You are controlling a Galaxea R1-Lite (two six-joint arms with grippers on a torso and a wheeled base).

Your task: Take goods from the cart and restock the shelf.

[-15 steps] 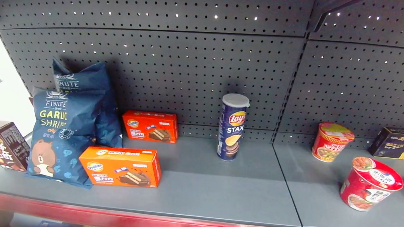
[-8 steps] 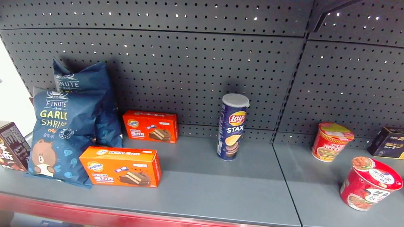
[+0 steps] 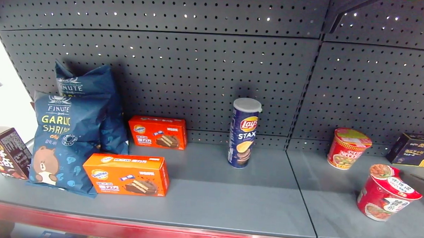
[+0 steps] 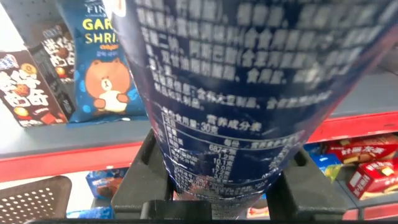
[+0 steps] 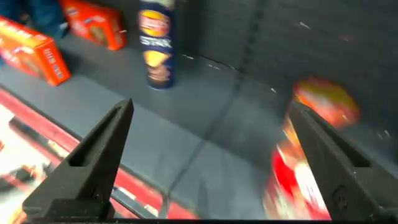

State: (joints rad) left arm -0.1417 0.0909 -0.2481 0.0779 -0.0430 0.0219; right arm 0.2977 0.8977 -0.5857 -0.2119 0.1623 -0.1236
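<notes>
My left gripper [image 4: 227, 180] pinches the tube [image 4: 249, 74] near one end. I judge it light, stiff and slick, so a mid-body hold is safer. Right gripper [image 5: 211, 115] is spread.

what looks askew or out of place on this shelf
The front red bowl on the right section of the shelf looks tilted, its lid slanting instead of level, though the lens may exaggerate that. The open right tool is close beside it. Everything else looks orderly.
</notes>
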